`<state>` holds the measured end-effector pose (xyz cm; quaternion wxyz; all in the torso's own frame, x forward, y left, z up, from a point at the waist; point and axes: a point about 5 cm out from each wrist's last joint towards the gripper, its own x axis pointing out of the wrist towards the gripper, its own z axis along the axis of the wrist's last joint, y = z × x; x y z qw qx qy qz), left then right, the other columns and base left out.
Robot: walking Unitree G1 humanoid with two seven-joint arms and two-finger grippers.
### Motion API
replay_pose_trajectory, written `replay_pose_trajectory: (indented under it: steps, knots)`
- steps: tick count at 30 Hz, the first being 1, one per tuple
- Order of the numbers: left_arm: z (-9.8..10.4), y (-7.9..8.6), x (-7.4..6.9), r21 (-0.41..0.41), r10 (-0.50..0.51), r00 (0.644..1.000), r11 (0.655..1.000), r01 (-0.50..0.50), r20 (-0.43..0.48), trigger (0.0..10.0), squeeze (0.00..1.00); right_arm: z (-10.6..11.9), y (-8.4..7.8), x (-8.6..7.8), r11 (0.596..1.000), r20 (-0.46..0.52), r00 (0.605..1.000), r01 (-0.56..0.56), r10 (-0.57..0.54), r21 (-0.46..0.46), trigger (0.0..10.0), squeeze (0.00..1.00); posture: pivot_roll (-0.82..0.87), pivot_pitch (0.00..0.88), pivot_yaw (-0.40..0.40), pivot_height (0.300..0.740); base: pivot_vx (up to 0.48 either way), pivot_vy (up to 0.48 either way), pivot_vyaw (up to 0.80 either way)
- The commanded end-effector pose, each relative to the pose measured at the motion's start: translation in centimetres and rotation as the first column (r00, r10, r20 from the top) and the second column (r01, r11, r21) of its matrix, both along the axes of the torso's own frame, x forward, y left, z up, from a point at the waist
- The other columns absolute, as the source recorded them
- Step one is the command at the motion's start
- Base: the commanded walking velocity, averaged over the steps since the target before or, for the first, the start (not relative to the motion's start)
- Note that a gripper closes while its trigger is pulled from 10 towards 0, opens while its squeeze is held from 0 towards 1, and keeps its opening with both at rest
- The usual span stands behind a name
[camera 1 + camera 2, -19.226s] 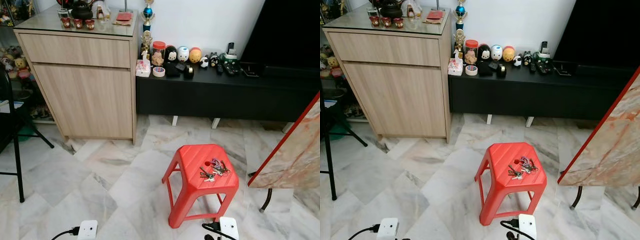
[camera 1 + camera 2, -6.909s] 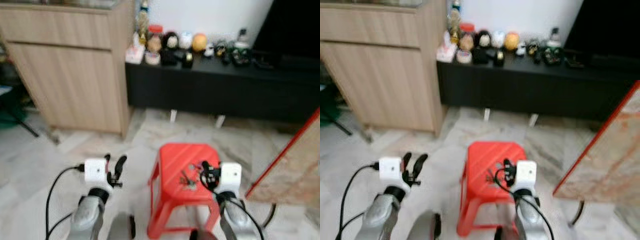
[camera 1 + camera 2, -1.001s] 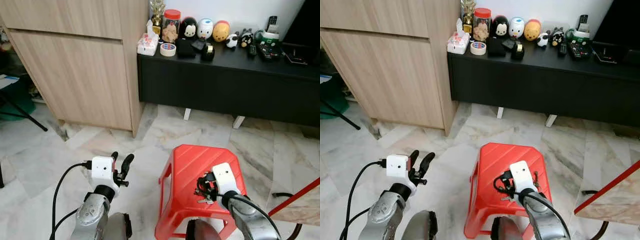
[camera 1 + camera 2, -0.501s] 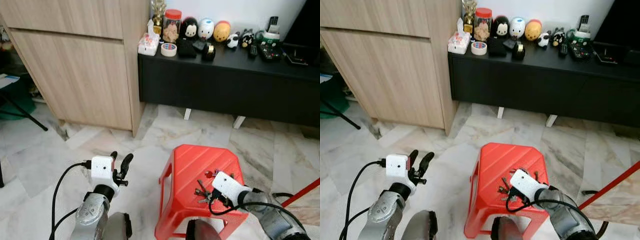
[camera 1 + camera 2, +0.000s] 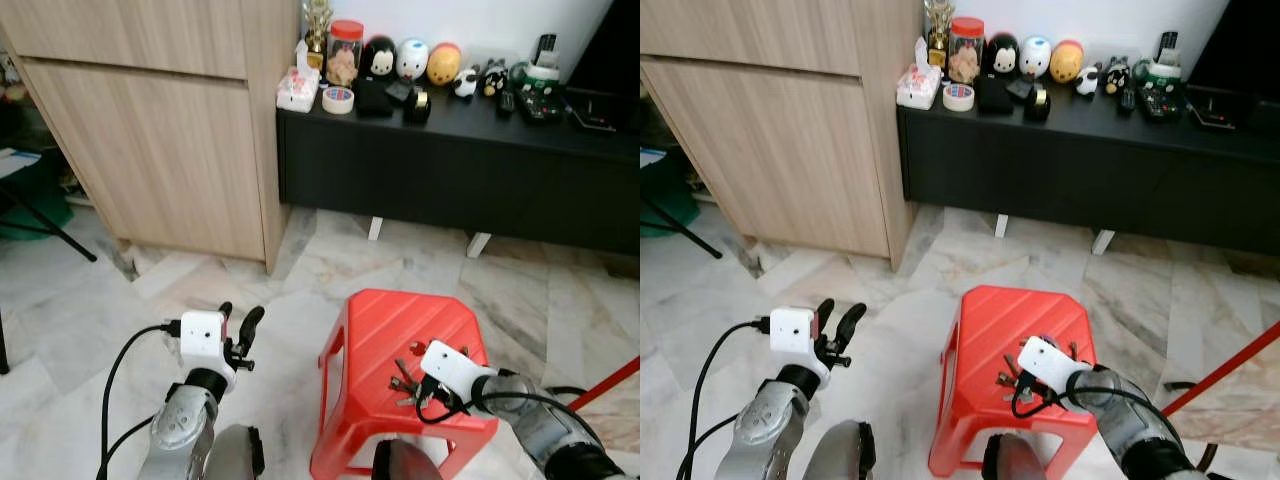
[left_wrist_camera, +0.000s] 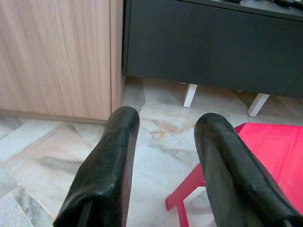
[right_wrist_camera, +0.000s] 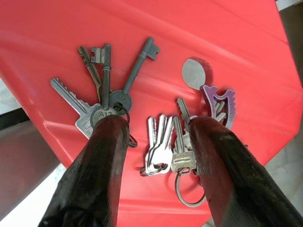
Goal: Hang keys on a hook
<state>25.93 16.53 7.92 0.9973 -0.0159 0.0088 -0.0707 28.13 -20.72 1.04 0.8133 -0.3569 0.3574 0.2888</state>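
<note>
1. Our right gripper [image 7: 158, 142] is down over the red stool [image 5: 385, 330], near the stool's right edge, its two black fingers [image 7: 102, 156] spread apart and closed on nothing.
2. In the right wrist view the keys [image 7: 163, 142] lie flat on the stool seat between those fingers: a silver bunch on a ring in the gap, with a purple tag [image 7: 218, 105] and a round hole in the seat just beside it.
3. A second bunch of darker keys [image 7: 106, 90], long-shafted and fanned out, lies near the left-hand finger in that view; the finger's tip overlaps its ring.
4. From the head camera the keys [image 5: 405, 380] sit on the stool's near right part, just beside the right gripper's white wrist housing.
5. Our left gripper [image 5: 238, 325] hangs over the marble floor [image 5: 120, 310] to the left of the stool, well apart from it, fingers [image 6: 109, 161] parted and holding nothing.
6. Beyond the stool stands a low black cabinet [image 5: 450, 170] carrying small figurines [image 5: 412, 58] and a roll of tape [image 5: 337, 99].
7. To its left stands a tall wooden cabinet [image 5: 160, 130].
</note>
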Motion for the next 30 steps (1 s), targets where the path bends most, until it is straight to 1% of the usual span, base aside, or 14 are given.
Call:
replay_pose_trajectory:
  steps: [1,3,7,11,21,22,23,24,25,26,27,28,29,30]
  knots:
    - [-0.1,-0.1,-0.2,0.007,-0.006,1.000,1.000,0.006,-0.005,10.0,0.00,-0.5,-0.1,-0.3,1.000,-0.028,1.000,-0.006,0.006,0.003,10.0,0.00,0.08,0.090,-0.095,0.614,0.000,0.000,0.00]
    - [-0.1,-0.1,-0.2,0.008,-0.006,1.000,1.000,0.006,-0.005,10.0,0.00,-0.6,0.0,-0.3,1.000,-0.033,0.999,-0.009,0.009,0.005,10.0,0.00,0.09,0.093,-0.095,0.614,0.000,0.000,0.00]
    - [-0.1,0.0,-0.1,0.010,-0.004,1.000,1.000,0.004,-0.006,10.0,0.00,-1.0,0.0,-0.3,0.999,-0.038,0.999,-0.027,0.026,-0.022,10.0,0.00,0.08,0.095,-0.094,0.614,0.000,0.000,0.00]
    - [-0.1,0.0,-0.1,0.012,-0.003,1.000,1.000,0.003,-0.007,10.0,0.00,-1.0,0.2,-0.1,0.999,-0.036,0.999,-0.032,0.031,-0.018,10.0,0.00,0.09,0.099,-0.093,0.614,0.000,0.000,0.00]
    - [-0.1,-0.1,-0.2,0.016,-0.005,1.000,1.000,0.005,-0.008,10.0,0.00,-1.2,0.1,0.2,0.999,-0.021,1.000,-0.023,0.022,-0.036,10.0,0.00,0.09,0.102,-0.091,0.614,0.000,0.000,0.00]
    - [-0.1,0.0,-0.2,0.017,-0.005,1.000,1.000,0.005,-0.008,10.0,0.00,-1.2,0.1,0.2,0.999,-0.022,1.000,-0.023,0.022,-0.038,9.1,0.00,0.09,0.102,-0.091,0.614,0.000,0.000,0.00]
    - [-0.1,0.0,-0.2,0.018,-0.005,1.000,1.000,0.005,-0.008,10.0,0.00,-1.3,0.1,0.1,0.999,-0.023,0.999,-0.023,0.022,-0.040,9.1,0.00,0.09,0.102,-0.091,0.614,0.000,0.000,0.00]
    - [-0.1,0.0,-0.2,0.019,-0.004,1.000,1.000,0.004,-0.009,10.0,0.00,-1.4,0.1,0.1,0.999,-0.025,0.999,-0.023,0.022,-0.045,3.2,0.00,0.09,0.105,-0.091,0.614,0.000,0.000,0.00]
    - [-0.1,0.0,-0.2,0.020,-0.003,1.000,1.000,0.004,-0.009,10.0,0.00,-1.4,0.1,0.1,0.998,-0.027,0.999,-0.028,0.026,-0.056,1.7,0.00,0.09,0.107,-0.091,0.614,0.000,0.000,0.00]
    - [-0.1,0.0,-0.3,0.020,-0.003,1.000,1.000,0.003,-0.008,10.0,0.00,-1.6,0.2,-0.1,0.998,-0.035,0.999,-0.027,0.026,-0.055,4.4,0.00,0.09,0.108,-0.091,0.614,0.000,0.000,0.00]
    - [-0.1,0.0,-0.3,0.019,-0.003,1.000,1.000,0.003,-0.008,10.0,0.00,-1.6,0.2,-0.1,0.998,-0.038,0.999,-0.026,0.024,-0.051,4.4,0.00,0.09,0.108,-0.091,0.614,0.000,0.000,0.00]
    - [-0.1,0.0,-0.3,0.019,-0.003,1.000,1.000,0.003,-0.008,10.0,0.00,-1.7,0.3,-0.1,0.998,-0.040,0.999,-0.027,0.025,-0.049,7.7,0.00,0.09,0.108,-0.091,0.614,0.000,0.000,0.00]
    - [-0.1,0.0,-0.3,0.020,-0.003,1.000,1.000,0.003,-0.008,10.0,0.00,-1.7,0.3,-0.1,0.998,-0.039,0.999,-0.028,0.026,-0.050,10.0,0.00,0.09,0.109,-0.090,0.614,0.000,0.000,0.00]
    - [-0.1,0.0,-0.3,0.021,-0.004,1.000,1.000,0.004,-0.008,10.0,0.00,-1.7,0.3,-0.1,0.998,-0.039,0.999,-0.029,0.027,-0.051,10.0,0.00,0.09,0.109,-0.090,0.614,0.000,0.000,0.00]
